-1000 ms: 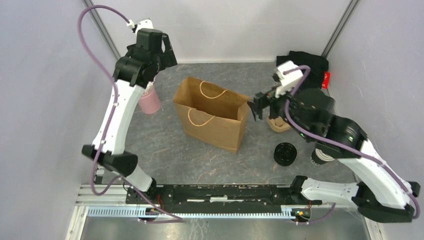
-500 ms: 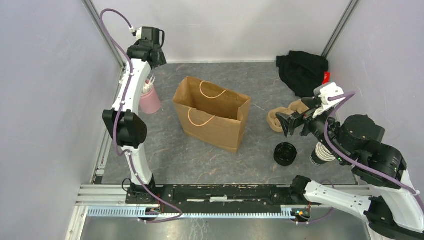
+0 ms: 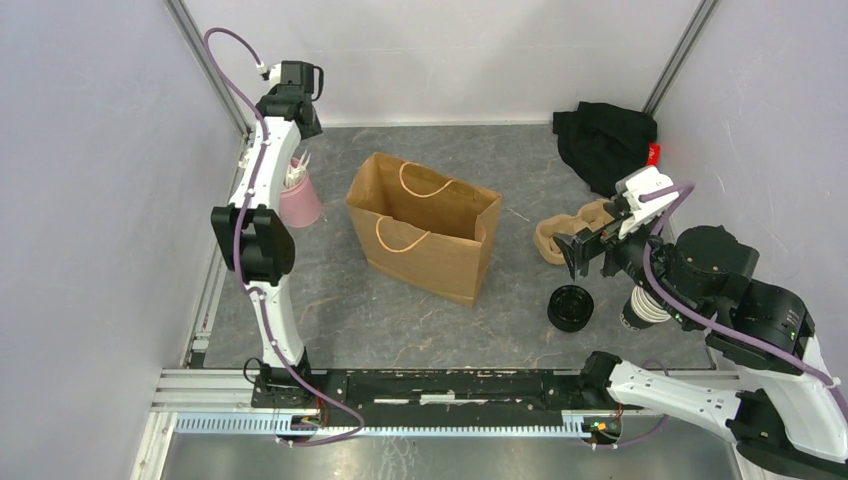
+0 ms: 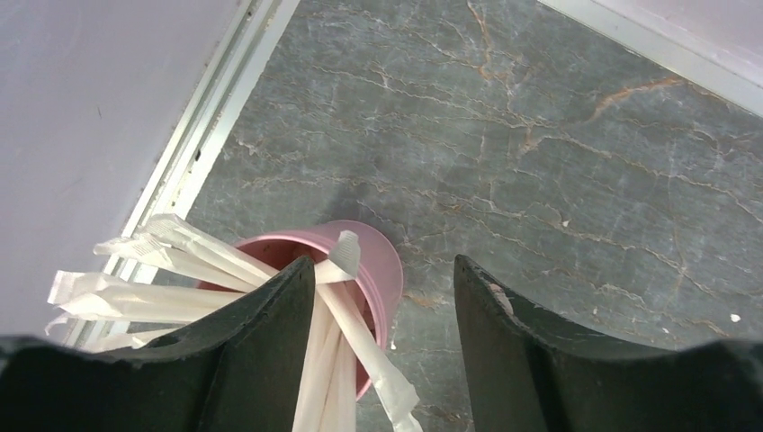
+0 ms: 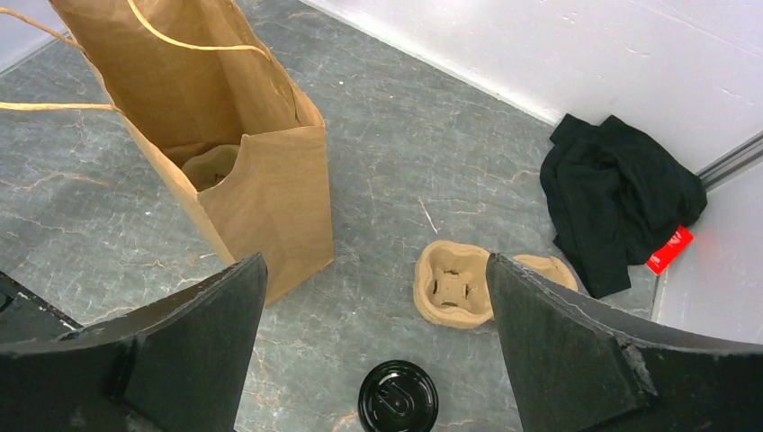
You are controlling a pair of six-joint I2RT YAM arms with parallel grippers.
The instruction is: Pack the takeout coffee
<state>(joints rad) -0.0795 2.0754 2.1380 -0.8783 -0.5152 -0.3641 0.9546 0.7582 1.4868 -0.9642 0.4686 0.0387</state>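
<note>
Black lids (image 3: 570, 308) sit stacked on the tabletop (image 3: 400, 320) beside cream-rimmed cups (image 3: 640, 312), near the right jaws — spread wide, empty. Farther, the brown bag (image 3: 430, 260) stands open; the left jaws, part-spread, straddle wrapped straws (image 4: 345, 254) in a pink cup (image 4: 387, 288). The takeout coffee cannot be made out in any view.

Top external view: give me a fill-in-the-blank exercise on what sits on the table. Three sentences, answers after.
1. The wrapped straws stand in a ____ cup.
2. The brown paper bag stands upright with its mouth ____.
3. The black cloth lies in the table's far ____ corner.
Missing words: pink; open; right.
</note>
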